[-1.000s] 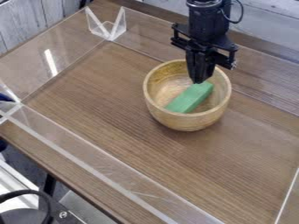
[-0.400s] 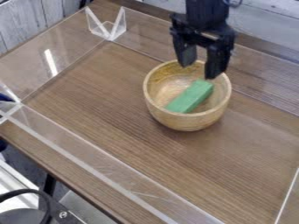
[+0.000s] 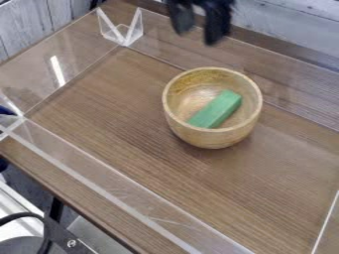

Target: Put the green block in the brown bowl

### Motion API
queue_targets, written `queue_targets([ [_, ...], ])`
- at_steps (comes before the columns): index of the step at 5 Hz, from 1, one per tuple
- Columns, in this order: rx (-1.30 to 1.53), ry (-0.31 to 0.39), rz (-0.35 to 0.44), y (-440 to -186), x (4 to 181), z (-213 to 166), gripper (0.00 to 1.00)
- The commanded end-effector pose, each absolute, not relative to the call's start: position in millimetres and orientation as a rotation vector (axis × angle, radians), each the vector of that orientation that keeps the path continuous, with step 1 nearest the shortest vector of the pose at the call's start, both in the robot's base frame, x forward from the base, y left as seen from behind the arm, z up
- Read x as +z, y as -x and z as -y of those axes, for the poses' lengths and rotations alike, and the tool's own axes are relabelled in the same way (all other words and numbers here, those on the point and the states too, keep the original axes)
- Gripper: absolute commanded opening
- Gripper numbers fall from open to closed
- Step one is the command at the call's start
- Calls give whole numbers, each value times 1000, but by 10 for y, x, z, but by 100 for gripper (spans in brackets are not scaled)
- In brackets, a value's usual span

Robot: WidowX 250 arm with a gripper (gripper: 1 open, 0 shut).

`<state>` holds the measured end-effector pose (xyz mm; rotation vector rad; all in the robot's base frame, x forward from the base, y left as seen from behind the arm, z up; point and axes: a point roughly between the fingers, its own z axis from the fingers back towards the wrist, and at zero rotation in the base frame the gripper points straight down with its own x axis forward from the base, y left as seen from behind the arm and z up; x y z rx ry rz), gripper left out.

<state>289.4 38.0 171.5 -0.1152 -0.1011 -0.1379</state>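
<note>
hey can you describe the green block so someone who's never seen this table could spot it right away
On the wooden tabletop, find the round, light-brown bowl. Inside it lies the green block, a small, elongated bar set at a slant. Its solid bright green stands out against the pale wood around it.

Light on the tabletop point(image 3: 119, 119) is fairly bright and even, with a pale glare streak toward ten o'clock and whitish sheen along the clear strip point(image 3: 106, 193) toward eight. Inside the bowl point(image 3: 212, 107), soft shading sits along the wall. The arm point(image 3: 199, 18), at twelve o'clock, is smeared and its edges are blurred. The picture is small and soft, so fine wood grain is hard to read.
</note>
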Motion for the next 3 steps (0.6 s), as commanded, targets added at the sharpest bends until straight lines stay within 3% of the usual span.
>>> queue_targets([
  [1,-98,43,150,-2814,1987,-772,100],
  [3,-48,-1,55,-2712,1536,-1336,100],
])
